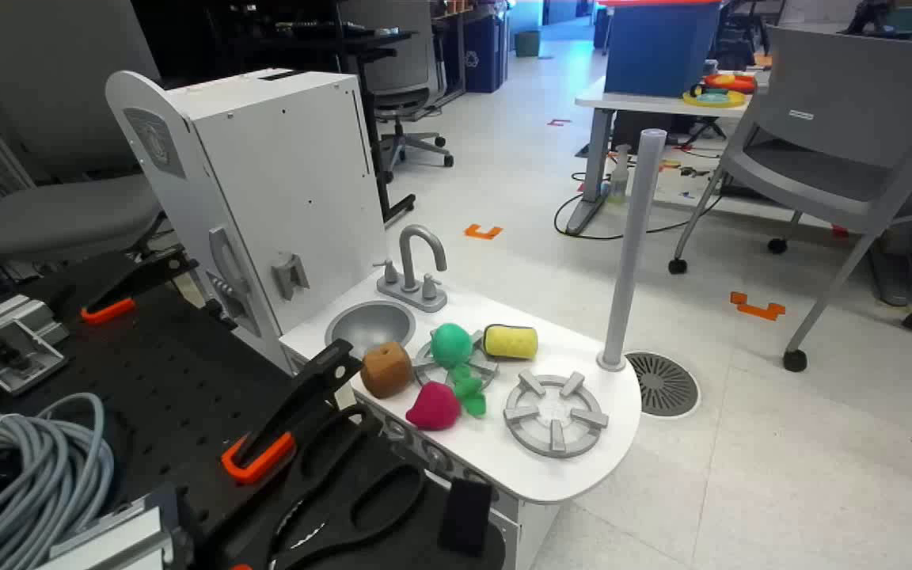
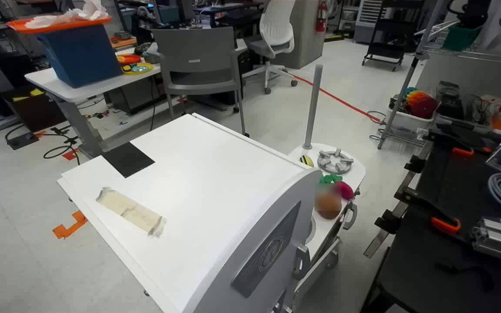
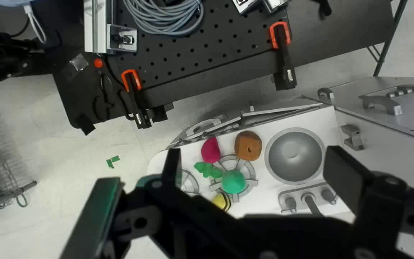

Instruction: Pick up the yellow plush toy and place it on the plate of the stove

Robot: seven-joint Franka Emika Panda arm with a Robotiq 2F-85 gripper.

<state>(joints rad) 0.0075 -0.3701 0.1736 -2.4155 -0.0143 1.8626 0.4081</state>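
The yellow plush toy [image 1: 511, 342] lies on the white countertop beside a burner that bears a green ball. It also shows in an exterior view [image 2: 306, 161], partly hidden by the tall back, and in the wrist view [image 3: 220, 202], partly hidden by my gripper. Its end has black stripes. The plate of the stove [image 1: 557, 435], a grey spoked burner with nothing on it, is near the rounded end; a finger covers part of it in the wrist view [image 3: 189, 183]. The stove [image 1: 298, 182] is white. My gripper [image 3: 258, 167] is open and empty, above the countertop, outside both exterior views.
A green ball [image 1: 450, 345], green leafy toy [image 1: 469, 388], pink toy [image 1: 434, 406] and brown toy [image 1: 386, 370] crowd the other burner. The sink basin [image 1: 370, 324], faucet [image 1: 423, 269] and upright grey post [image 1: 635, 245] flank them. A black table [image 3: 207, 54] with clamps stands alongside.
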